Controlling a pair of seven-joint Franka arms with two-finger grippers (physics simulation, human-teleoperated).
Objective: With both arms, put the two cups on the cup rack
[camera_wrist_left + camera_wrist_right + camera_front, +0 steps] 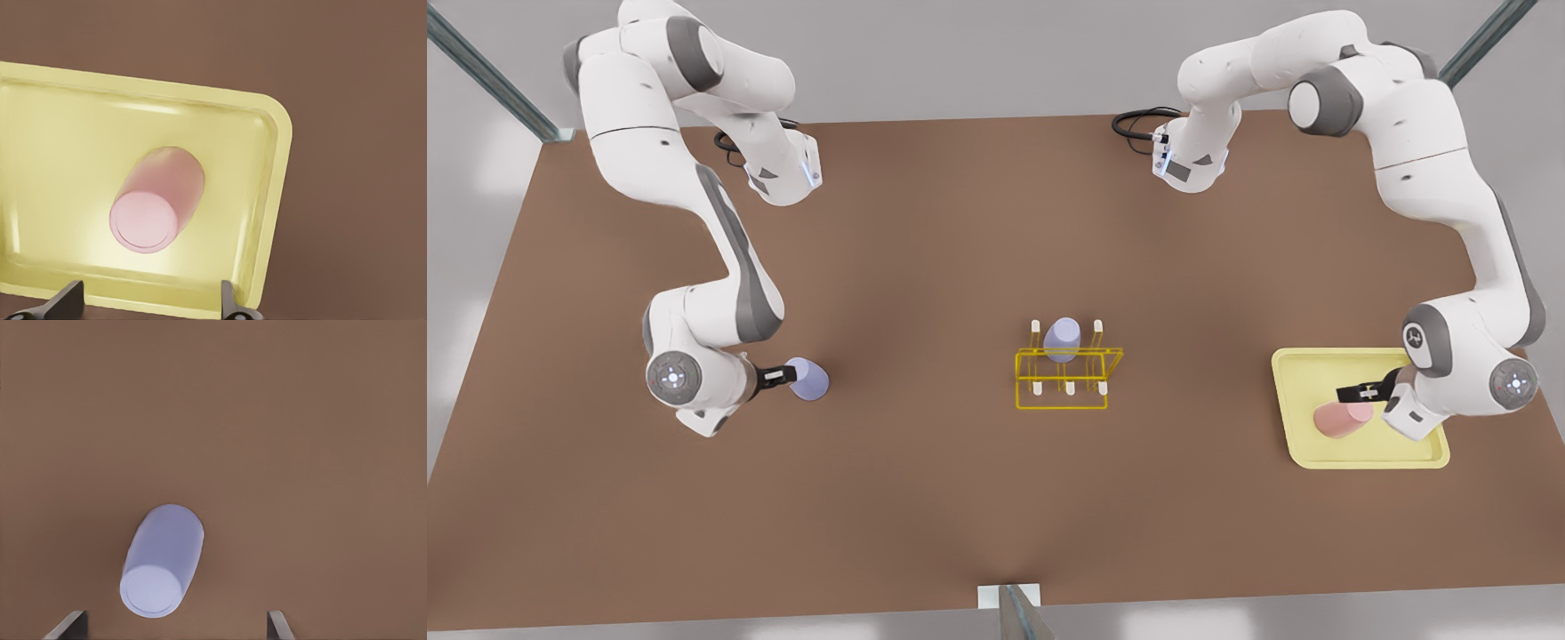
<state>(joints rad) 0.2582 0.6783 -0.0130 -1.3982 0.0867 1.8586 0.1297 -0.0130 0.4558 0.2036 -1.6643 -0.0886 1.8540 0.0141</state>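
Observation:
The pink cup (1343, 420) (158, 208) stands in the pale-yellow tray (1303, 378) (60, 127) at the front view's right. My left gripper (1365, 391) (150, 297) hovers over it, open, with the cup ahead of its fingers and not between them. A lavender cup (809, 380) (162, 561) stands on the brown table at the front view's left. My right gripper (778, 378) (173, 620) is close beside it, open, fingers spread wider than the cup. The yellow wire cup rack (1063, 391) sits mid-table with another lavender cup (1062, 338) on a back peg.
The tray's raised rim (277, 200) surrounds the pink cup. Both arms' white links (720, 267) reach in from the far table corners. A metal post (1014, 609) stands at the near table edge. Bare brown tabletop lies between each cup and the rack.

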